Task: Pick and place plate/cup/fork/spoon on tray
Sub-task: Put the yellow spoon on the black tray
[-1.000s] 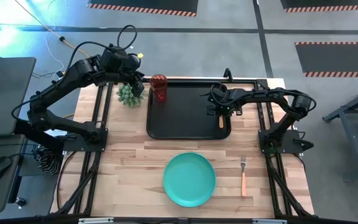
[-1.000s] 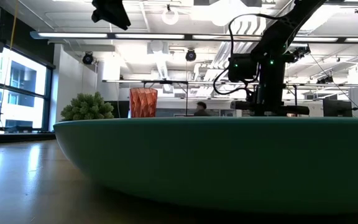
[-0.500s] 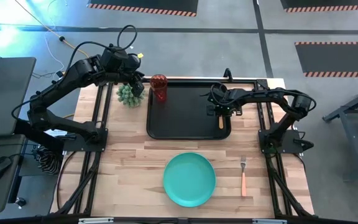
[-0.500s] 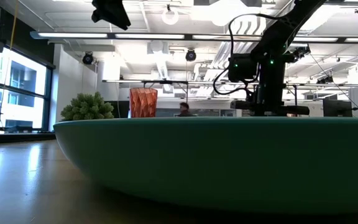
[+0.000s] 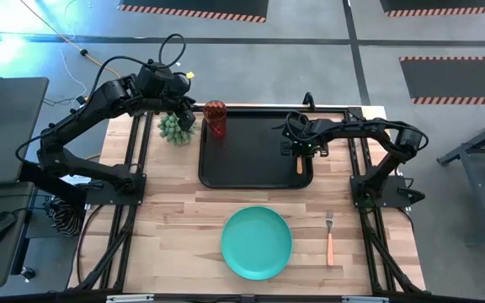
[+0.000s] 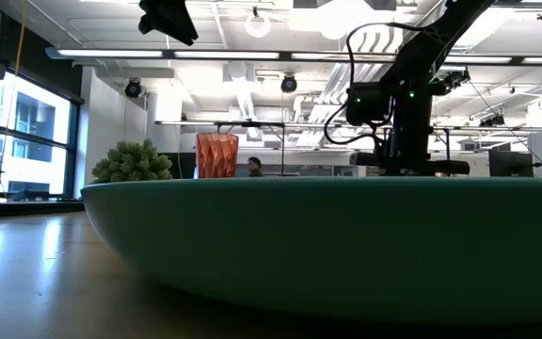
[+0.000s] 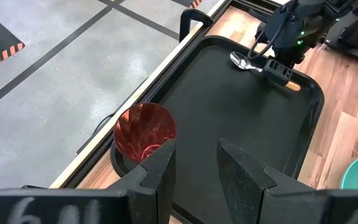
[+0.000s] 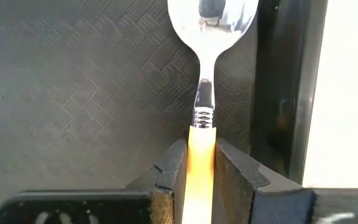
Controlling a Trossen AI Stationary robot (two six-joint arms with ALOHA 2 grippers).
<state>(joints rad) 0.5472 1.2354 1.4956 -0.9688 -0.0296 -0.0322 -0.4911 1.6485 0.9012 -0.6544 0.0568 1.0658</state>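
Right gripper (image 8: 201,163) pinched the spoon (image 8: 207,74) by its orange handle at the tray's (image 5: 242,164) right edge: light, stiff, likely slippery. Left gripper (image 7: 194,163) hung open.

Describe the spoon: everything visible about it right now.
The spoon has a shiny silver oval bowl, a short ridged metal neck and a smooth orange handle that looks like plastic. It lies on the textured floor of the black tray, close along the tray's raised rim on the right arm's side. The right gripper is shut on the handle just behind the neck, one dark finger on each side. The bowl faces up and reflects the gripper above it.
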